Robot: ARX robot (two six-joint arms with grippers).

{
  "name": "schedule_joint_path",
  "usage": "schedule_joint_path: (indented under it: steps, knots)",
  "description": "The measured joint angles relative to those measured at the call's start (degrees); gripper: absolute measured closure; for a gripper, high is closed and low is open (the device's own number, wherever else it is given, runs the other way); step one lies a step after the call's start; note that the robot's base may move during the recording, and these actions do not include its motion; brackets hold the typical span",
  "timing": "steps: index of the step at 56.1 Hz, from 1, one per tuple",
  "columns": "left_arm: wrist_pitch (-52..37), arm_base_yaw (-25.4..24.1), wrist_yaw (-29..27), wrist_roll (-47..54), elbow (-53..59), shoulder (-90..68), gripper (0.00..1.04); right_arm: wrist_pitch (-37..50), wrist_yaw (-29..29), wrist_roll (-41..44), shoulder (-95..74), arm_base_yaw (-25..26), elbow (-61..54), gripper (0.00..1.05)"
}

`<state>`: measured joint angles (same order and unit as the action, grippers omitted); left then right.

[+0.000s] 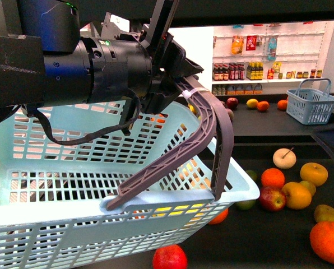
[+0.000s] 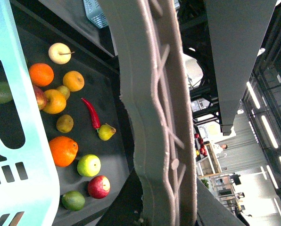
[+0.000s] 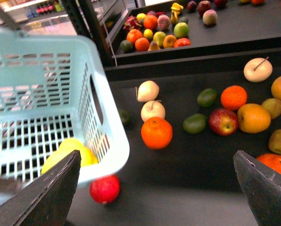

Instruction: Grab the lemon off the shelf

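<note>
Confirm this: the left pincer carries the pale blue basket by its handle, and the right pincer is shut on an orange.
Wrong about the right pincer: the right wrist view shows its fingers wide apart and empty, the orange lying on the black shelf. The left pincer does carry the pale blue basket by its handle.

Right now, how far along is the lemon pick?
Possibly nearly done: a yellow fruit lies inside the light blue basket, seen through its slats, though I cannot confirm it is the lemon. In hand: the left gripper grips the basket's grey handle; the right gripper hangs open and empty above the shelf tray. Left: confirming that fruit, otherwise picking a lemon.
</note>
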<state>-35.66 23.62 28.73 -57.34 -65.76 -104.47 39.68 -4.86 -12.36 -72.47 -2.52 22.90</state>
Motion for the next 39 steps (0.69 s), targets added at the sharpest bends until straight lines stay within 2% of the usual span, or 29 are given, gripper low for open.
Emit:
schedule_joint_path:
  steps: [9,15,18,20,23,39]
  knots:
    - [0.0,0.0,-0.1,-0.1,0.0,0.0,0.95,-22.4,-6.5,7.7,28.3,4.5,-8.8,0.07]
    - [0.0,0.0,-0.1,0.0,0.0,0.0,0.95,-36.0,-7.4,10.2,43.3,7.7,-9.3,0.07]
    - [0.0,0.0,0.0,0.0,0.0,0.0,0.95,-41.2,-6.0,10.9,50.7,8.6,-9.6,0.09]
    - [0.0,0.0,0.0,0.0,0.0,0.0,0.95,-41.6,0.1,11.2,56.8,6.7,-10.8,0.15]
    - [0.0,0.0,0.0,-0.2,0.0,0.0,0.95,-41.5,3.3,11.4,62.3,4.1,-12.1,0.24]
    - [0.0,0.0,0.0,-0.2,0.0,-0.2,0.95,-40.4,4.8,12.0,68.6,2.7,-19.1,0.72]
